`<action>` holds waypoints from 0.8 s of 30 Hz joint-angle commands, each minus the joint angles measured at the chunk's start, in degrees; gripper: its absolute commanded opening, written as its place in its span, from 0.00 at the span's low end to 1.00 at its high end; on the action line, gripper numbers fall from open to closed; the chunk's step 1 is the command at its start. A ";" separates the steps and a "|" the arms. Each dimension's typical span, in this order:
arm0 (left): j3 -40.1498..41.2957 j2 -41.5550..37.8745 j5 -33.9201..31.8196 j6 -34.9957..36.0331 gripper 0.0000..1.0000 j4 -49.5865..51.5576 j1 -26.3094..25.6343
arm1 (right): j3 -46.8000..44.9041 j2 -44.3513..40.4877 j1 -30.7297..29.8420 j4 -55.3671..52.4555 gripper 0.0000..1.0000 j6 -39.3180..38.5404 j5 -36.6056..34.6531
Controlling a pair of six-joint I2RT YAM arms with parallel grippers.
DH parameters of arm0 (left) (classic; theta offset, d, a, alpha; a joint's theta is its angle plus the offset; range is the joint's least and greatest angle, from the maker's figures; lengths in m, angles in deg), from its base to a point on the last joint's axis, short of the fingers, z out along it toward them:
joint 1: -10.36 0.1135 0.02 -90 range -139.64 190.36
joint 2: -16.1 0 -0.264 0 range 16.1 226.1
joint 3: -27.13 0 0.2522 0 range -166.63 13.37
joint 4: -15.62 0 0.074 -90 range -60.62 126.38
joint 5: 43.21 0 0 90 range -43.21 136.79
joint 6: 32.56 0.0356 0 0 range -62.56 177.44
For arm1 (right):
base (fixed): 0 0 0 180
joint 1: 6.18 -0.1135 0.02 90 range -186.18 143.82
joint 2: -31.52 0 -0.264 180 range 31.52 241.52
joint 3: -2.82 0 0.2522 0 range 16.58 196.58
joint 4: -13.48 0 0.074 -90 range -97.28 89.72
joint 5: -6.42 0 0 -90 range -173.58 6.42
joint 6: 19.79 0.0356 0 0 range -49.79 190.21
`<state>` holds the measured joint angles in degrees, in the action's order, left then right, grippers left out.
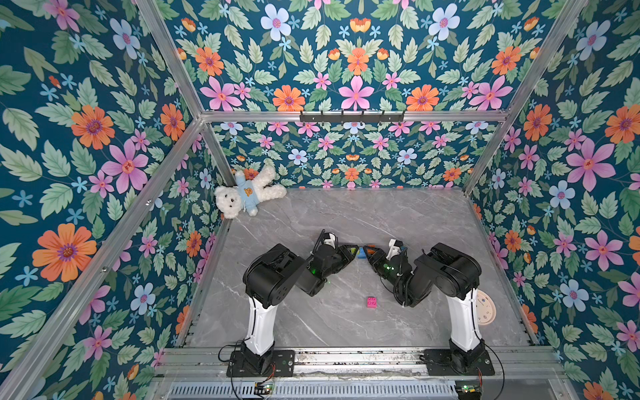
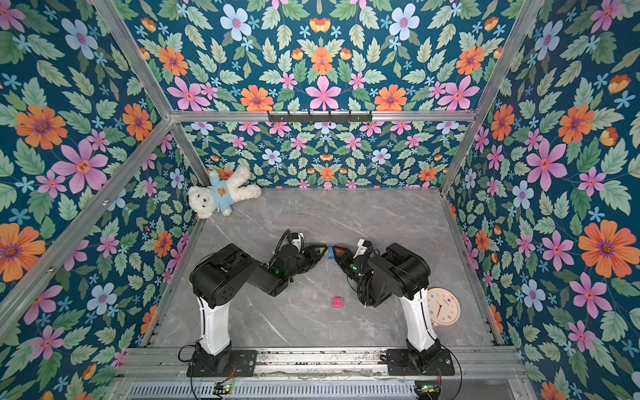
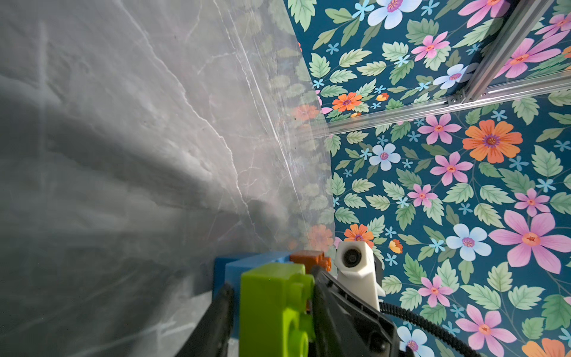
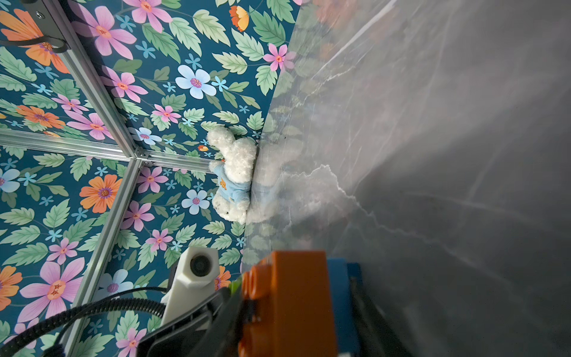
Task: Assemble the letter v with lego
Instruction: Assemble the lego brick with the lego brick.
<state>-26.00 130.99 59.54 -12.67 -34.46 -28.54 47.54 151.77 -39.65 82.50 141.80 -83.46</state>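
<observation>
**Bringing two held bricks together**

Clamped the lime brick in the left gripper. Pinched the orange brick, set against the blue brick, in the right gripper. Met tip to tip at the middle of the worktop, lime just beside blue, straight ahead of the left gripper. Likely needed a short press across. Saw the pink brick loose nearer the front edge, between both arms.

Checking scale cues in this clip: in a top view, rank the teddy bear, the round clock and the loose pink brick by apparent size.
1. teddy bear, clearly largest.
2. round clock, partly hidden, so its full extent is unsure.
3. pink brick, smallest by far.
</observation>
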 commanded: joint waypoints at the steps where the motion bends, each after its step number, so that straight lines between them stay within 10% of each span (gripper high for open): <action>1: 0.01 1.07 -0.69 -0.38 0.42 8.81 -0.30 | -0.12 0.43 0.01 -8.15 0.15 0.62 -0.21; 11: 0.27 3.41 1.40 -3.76 0.63 2.66 -0.26 | -0.20 0.45 0.03 -8.08 0.15 0.58 -0.21; 24: 0.69 8.35 2.22 -11.62 0.56 -7.75 -0.85 | -0.34 1.08 -0.07 -7.26 0.15 0.74 -0.21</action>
<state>-25.79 138.51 60.42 -22.04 -47.20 -29.15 47.58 152.14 -39.61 83.05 142.08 -83.72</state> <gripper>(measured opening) 0.576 0.462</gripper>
